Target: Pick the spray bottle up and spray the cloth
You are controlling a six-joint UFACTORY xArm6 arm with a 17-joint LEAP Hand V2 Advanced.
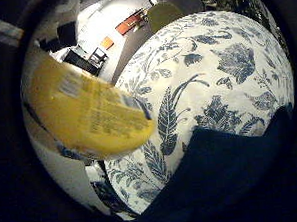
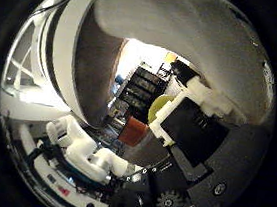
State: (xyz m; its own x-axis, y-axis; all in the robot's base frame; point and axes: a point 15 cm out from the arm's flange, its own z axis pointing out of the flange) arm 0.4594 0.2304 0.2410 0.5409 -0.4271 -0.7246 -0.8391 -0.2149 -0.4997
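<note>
The spray bottle [image 1: 88, 114], with its yellow label, fills much of the little-finger-side view, close against the palm and above a blue-and-white floral tablecloth [image 1: 221, 72]. A dark blue cloth [image 1: 227, 172] lies on that tablecloth just beside it. In the thumb-side view the hand [image 2: 92, 158] has its white and black fingers curled round the bottle's pale body [image 2: 186, 33]. Dim shelving [image 2: 137, 91] stands behind.

One bottle [image 1: 88, 116], one dark cloth [image 1: 227, 172] and one floral tablecloth [image 1: 226, 67] are counted; one hand [image 2: 121, 167] is seen.
</note>
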